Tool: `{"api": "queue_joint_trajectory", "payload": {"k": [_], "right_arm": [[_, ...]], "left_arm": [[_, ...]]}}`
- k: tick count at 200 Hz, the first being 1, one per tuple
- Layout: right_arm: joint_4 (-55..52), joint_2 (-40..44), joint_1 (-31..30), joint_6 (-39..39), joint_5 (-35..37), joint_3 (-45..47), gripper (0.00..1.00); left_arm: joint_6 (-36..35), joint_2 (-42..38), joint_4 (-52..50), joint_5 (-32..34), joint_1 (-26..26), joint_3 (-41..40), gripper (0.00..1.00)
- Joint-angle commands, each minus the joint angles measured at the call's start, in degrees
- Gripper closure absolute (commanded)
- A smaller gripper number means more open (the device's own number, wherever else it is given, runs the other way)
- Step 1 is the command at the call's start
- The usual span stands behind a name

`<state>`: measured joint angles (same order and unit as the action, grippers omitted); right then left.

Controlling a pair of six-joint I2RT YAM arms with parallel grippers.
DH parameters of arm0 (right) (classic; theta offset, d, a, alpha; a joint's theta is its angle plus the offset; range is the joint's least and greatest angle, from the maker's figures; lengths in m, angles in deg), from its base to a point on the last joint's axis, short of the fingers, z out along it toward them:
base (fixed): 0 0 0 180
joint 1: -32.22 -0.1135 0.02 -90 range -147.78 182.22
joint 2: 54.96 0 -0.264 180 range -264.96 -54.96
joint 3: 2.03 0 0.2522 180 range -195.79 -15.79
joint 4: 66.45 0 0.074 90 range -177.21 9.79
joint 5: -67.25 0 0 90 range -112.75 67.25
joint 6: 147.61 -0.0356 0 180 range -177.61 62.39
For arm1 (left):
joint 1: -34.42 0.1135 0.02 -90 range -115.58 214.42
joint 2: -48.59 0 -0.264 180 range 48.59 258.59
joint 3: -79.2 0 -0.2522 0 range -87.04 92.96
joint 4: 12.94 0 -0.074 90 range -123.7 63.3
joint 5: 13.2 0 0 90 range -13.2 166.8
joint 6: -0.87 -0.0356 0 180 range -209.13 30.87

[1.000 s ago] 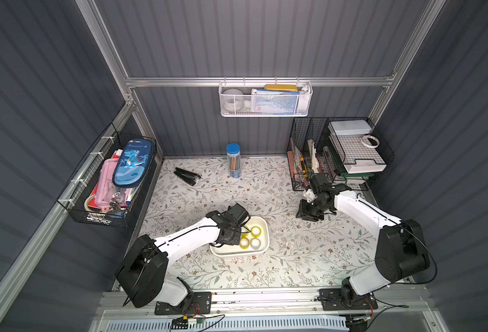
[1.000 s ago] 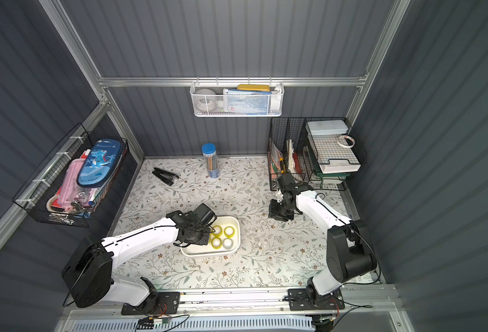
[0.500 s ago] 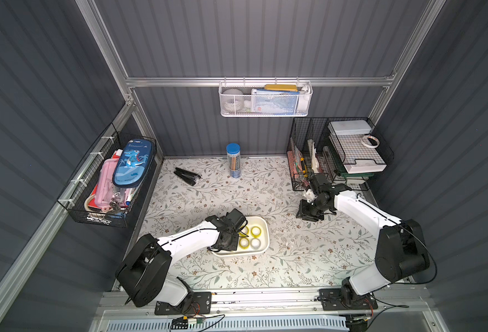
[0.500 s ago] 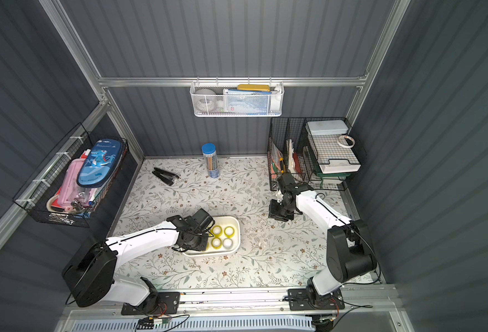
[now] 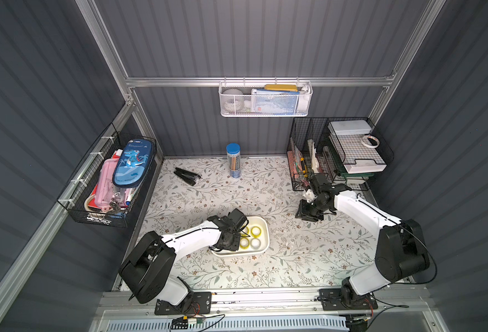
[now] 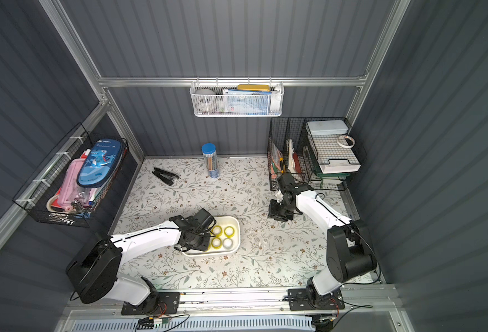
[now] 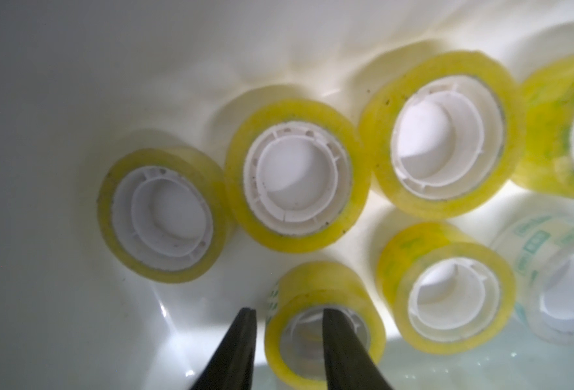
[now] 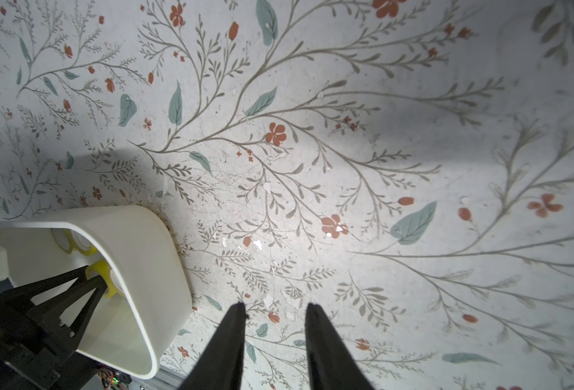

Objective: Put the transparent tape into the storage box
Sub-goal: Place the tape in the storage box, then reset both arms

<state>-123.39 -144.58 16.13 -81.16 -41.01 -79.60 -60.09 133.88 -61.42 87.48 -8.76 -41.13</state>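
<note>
Prob light, stiff, slick tape roll (image 7: 326, 280) sitting in storage box (image 7: 76, 67); best pinched through the ring wall; left gripper (image 7: 288, 310) slightly parted astride it, not squeezing; right gripper (image 8: 276, 305) part-open, empty.

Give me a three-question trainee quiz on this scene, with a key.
1. Multiple choice: the yellow tape rolls lie in A) the storage box, B) a wire rack, C) a hanging basket.
2. True or false: the right pincer grips a roll.
3. Fill in: the ____ pincer reaches into the box.
Key: 1 A; 2 false; 3 left pincer.
</note>
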Motion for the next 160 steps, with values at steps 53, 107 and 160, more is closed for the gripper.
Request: {"api": "queue_joint_trajectory", "payload": {"k": [53,107,160], "right_arm": [[5.5,1.8,-0.6,-0.5,-21.7,0.4,0.62],[5.9,3.1,-0.7,2.2,-27.8,-1.9,0.33],[4.5,3.0,-0.7,5.5,-22.8,-8.2,0.26]], "left_arm": [[0.7,-6.7,-6.8,2.2,0.1,2.7,0.5],[0.0,-17.8,-13.8,12.5,0.1,12.5,0.11],[-4.5,-24.9,-7.3,26.5,0.1,16.6,0.01]]}}
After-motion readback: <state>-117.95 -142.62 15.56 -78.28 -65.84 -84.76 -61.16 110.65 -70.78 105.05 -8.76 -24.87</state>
